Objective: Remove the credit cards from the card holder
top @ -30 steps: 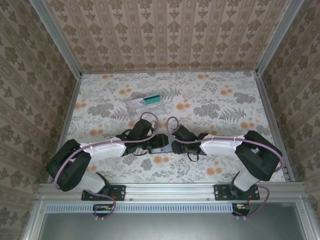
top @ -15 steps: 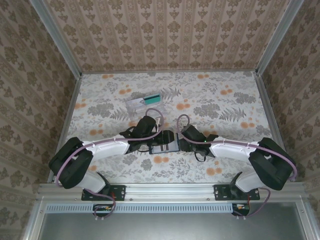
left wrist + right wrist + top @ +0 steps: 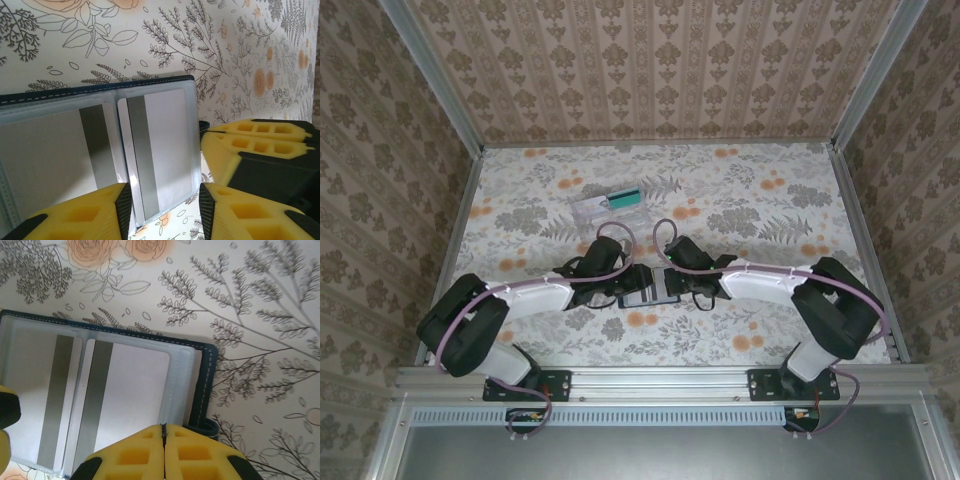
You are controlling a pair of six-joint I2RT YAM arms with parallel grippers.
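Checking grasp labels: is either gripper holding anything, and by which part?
Cannot be told for sure. The right gripper is shut at the card holder's edge, maybe pinching it. The left gripper stands open astride one card, clamping nothing.

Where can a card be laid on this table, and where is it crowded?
Free: the far-right stretch of table between the right arm and back wall; the near strip between card holder and front rail. Crowded: the centre, where both arms meet over it, and around the clear box.
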